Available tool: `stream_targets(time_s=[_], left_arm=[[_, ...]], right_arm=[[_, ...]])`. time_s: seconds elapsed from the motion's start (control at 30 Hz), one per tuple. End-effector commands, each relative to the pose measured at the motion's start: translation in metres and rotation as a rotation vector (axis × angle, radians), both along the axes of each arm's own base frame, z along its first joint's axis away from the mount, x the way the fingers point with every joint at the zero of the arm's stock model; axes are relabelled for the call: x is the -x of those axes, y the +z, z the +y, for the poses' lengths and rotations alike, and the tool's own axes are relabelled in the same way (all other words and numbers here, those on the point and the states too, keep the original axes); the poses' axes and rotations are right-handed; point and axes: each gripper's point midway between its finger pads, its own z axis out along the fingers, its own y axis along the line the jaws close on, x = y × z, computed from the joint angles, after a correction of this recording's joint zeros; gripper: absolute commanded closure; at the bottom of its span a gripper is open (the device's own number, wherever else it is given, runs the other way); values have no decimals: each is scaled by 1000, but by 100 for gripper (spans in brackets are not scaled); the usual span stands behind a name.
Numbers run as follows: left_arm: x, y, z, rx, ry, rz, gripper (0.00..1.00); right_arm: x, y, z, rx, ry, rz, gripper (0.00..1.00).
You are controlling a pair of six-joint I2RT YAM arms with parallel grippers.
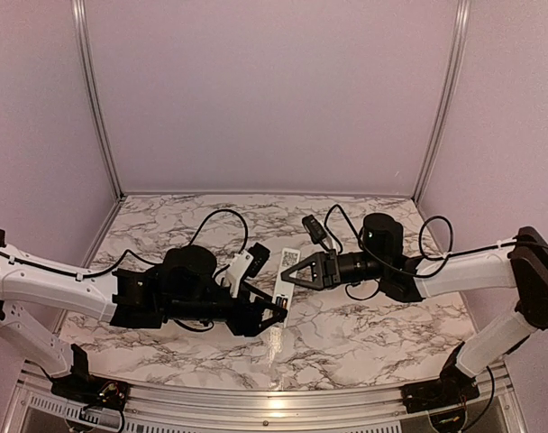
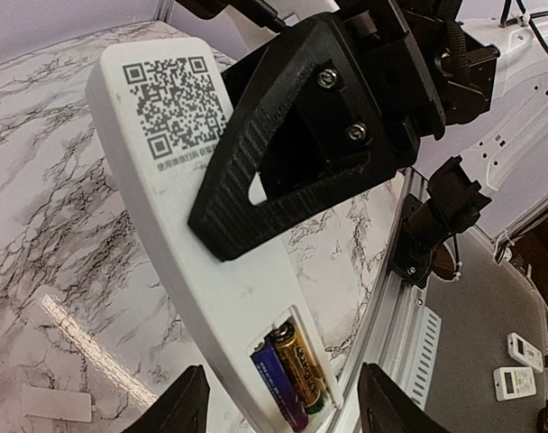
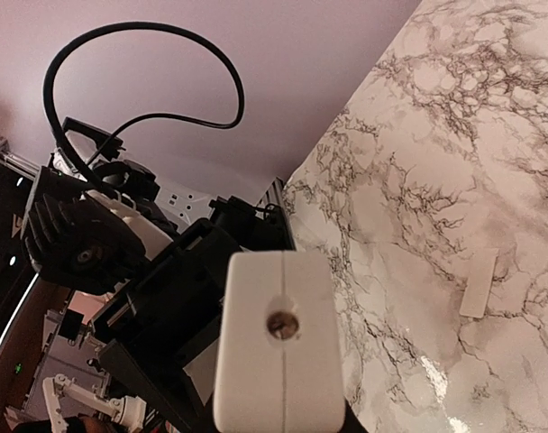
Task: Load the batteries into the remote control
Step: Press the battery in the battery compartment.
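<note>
My right gripper (image 1: 294, 273) is shut on the white remote control (image 1: 286, 271) and holds it above the marble table, back side up. In the left wrist view its black finger (image 2: 283, 171) clamps the remote control (image 2: 179, 225) below a QR code. The open compartment at the near end holds both batteries side by side, a golden one (image 2: 301, 365) and a dark blue-purple one (image 2: 276, 381). My left gripper (image 2: 283, 401) is open, with one finger on each side of that end and a gap on both sides. The right wrist view shows the remote's end face (image 3: 278, 361).
A small white flat cover (image 3: 479, 282) lies loose on the marble table (image 1: 364, 325); the same cover (image 2: 53, 401) also shows in the left wrist view. The table's metal front rail (image 2: 396, 316) shows beside the remote's near end in the left wrist view. Walls enclose the back and sides.
</note>
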Motion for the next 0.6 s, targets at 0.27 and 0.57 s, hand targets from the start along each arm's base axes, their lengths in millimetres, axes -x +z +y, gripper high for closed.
stream_targets(time_s=[0.27, 0.57], left_arm=[[-23, -3, 0, -22, 55, 12, 55], [-18, -10, -7, -27, 12, 22, 42]], right_arm=[[2, 34, 4, -56, 13, -82, 100], [2, 35, 4, -58, 20, -87, 100]])
